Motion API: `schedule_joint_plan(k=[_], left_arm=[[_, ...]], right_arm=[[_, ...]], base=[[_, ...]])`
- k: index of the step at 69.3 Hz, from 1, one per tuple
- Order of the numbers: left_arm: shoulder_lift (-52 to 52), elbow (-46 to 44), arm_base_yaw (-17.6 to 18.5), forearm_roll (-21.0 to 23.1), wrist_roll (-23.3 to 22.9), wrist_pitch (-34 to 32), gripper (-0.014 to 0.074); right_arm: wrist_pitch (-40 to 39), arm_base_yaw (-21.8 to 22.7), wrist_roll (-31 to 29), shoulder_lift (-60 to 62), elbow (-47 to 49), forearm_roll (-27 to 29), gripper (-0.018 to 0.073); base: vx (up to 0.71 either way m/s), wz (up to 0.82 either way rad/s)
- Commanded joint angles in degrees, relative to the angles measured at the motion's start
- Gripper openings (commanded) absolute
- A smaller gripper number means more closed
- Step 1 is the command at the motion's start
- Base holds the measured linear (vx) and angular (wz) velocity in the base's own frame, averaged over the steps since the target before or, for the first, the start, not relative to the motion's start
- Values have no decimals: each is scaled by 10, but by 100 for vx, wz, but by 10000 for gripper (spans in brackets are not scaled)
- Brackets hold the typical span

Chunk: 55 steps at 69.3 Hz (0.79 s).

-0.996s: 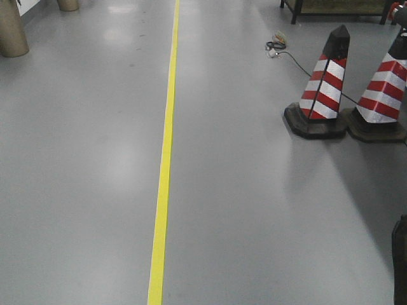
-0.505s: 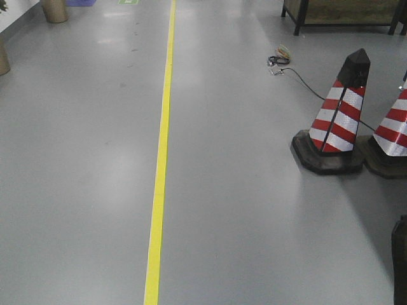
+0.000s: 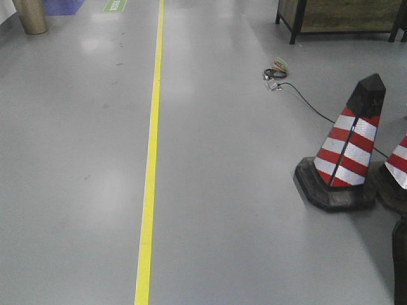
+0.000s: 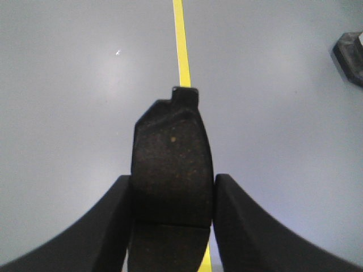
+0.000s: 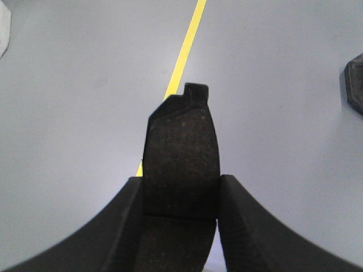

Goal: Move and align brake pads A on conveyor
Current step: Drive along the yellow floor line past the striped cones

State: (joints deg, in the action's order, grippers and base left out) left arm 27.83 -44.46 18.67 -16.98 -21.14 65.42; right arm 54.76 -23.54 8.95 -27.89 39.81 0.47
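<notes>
In the front view we see open grey floor (image 3: 241, 210), a yellow line (image 3: 149, 165) running top to bottom left of centre, a striped cone (image 3: 346, 155) at the right edge and a cable (image 3: 299, 95) in the upper right.

In the left wrist view, our left gripper (image 4: 172, 218) is clamped on a brake pad (image 4: 172, 164), tab pointing up, floor open all round.

In the right wrist view, our right gripper (image 5: 180, 218) pinches another brake pad (image 5: 181, 164) the same way, centre frame.
</notes>
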Motion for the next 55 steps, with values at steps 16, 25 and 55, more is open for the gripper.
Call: schedule_joint_plan(k=[16,25,55], left_arm=[[3,-15,1,-13,-3,-42,-6],[3,-15,1,-13,-3,-42,-6],[3,-15,1,-13,-3,-41,-6]], right_arm=[[-47,1,0,-4,16,-5,-12],[-47,1,0,-4,16,-5,-12],[-47,1,0,-4,16,-5,-12]], base=[[53,2],[48,2],[42,-21]])
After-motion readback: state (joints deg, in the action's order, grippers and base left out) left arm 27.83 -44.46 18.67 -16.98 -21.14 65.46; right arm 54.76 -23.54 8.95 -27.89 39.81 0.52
